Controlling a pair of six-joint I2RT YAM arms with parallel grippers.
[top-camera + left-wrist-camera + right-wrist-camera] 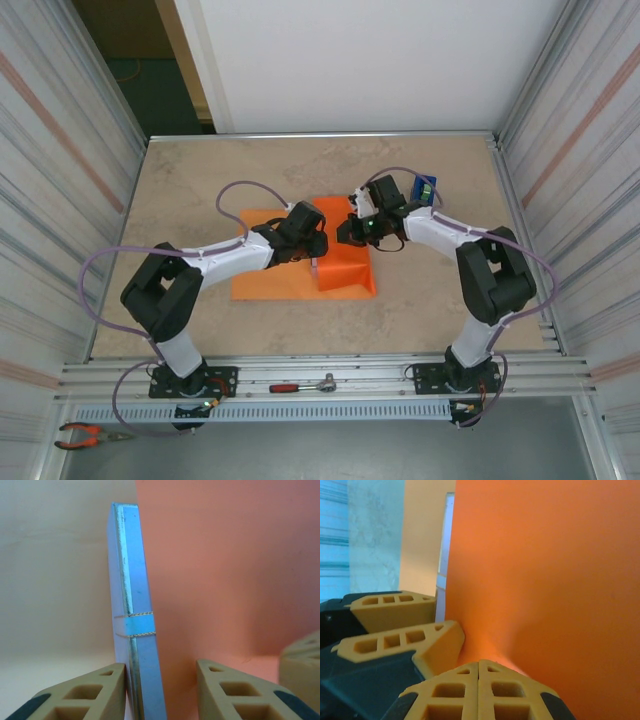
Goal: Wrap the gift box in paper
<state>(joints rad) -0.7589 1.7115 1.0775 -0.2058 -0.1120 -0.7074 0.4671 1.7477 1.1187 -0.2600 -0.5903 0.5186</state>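
Top: bright orange thin paper sheet [270,280] mid beige table [200,180], 3 o'clock side raised.
Left wrist: left fingers [85,692] apart, straddling slim pale cord-banded gift box [131,630] seen edge-on, unclamped.
Right wrist: right fingers [455,690] closed, seemingly pinching sheet; hard pull may tear it or shift the loose box.

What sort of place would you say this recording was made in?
Probably a robotics lab work cell, not a home: the beige table is boxed in by ribbed metal panels, an aluminium rail runs along its near edge, and a ratchet and pliers lie there.
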